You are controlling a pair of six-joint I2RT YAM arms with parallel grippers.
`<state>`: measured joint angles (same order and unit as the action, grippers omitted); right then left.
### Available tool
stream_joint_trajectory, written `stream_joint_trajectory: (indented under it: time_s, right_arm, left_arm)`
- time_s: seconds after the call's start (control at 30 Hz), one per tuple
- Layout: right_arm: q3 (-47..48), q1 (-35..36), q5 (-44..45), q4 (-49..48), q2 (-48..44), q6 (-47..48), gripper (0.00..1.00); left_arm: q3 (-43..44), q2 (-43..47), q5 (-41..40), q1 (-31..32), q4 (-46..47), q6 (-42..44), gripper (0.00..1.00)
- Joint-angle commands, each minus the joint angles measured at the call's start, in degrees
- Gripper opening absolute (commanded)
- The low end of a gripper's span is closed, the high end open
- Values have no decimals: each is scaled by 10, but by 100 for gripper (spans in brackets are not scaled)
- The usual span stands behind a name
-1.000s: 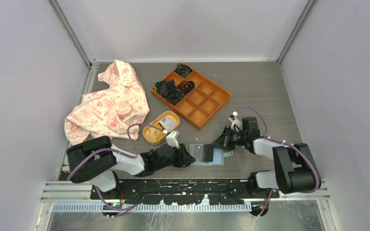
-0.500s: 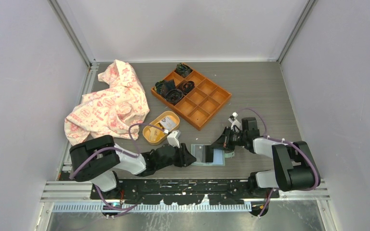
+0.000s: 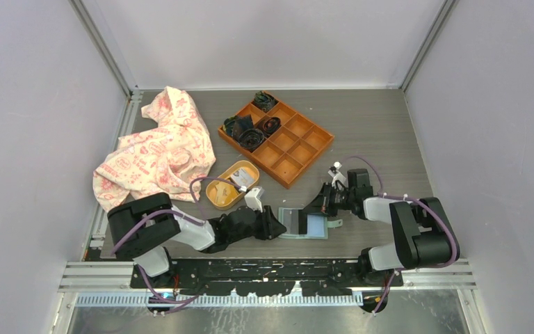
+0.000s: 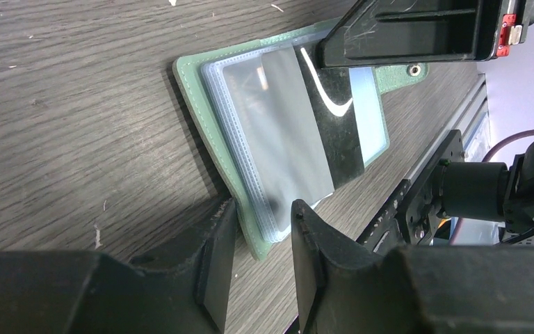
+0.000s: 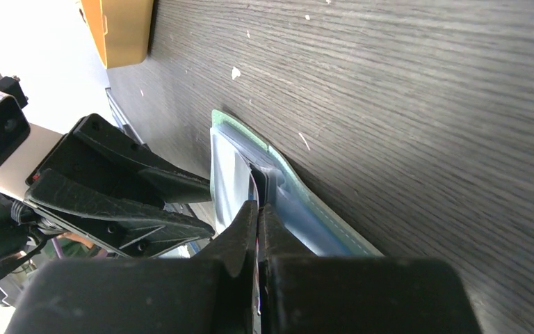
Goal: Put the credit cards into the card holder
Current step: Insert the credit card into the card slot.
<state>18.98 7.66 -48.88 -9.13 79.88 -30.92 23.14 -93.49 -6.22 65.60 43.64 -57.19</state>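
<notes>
My right end effector (image 5: 257, 209) pinches the black card (image 4: 341, 139) over the open green card holder (image 4: 189, 83) on the worktop (image 4: 76, 104). My left end effector (image 4: 263, 209) is spread, straddling the holder's edge.

Sage-green card holder (image 3: 315, 226) lying open near table's near edge, black card (image 4: 337, 136) sitting partly under clear sleeve.

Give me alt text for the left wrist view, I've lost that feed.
A sage-green card holder lies open on the wood-grain table. A black card is partly tucked under its clear sleeves, with the right pincer at the card's far end. The left pincer is open, its fingers straddling the holder's near corner.
</notes>
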Motion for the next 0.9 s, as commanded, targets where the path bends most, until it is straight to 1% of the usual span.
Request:
stream_joint_trajectory:
  time_s: [0.0, 0.33, 0.5, 0.73, 0.87]
  right_arm:
    - [9, 15, -14, -23, 16, -1, 1]
    - [24, 39, -32, -47, 43, 1, 2]
    - [40, 52, -36, -42, 56, 6, 8]
    - [81, 51, -28, 27, 35, 32, 24]
    - [114, 51, -7, 85, 22, 57, 32]
  left_arm:
    - [9, -20, 11, 0, -9, 0, 36]
    - [15, -34, 27, -15, 1, 0, 35]
    - [23, -42, 34, -16, 5, 2, 35]
    - [7, -22, 16, -18, 7, 3, 37]
    - [0, 16, 3, -19, -25, 14, 39]
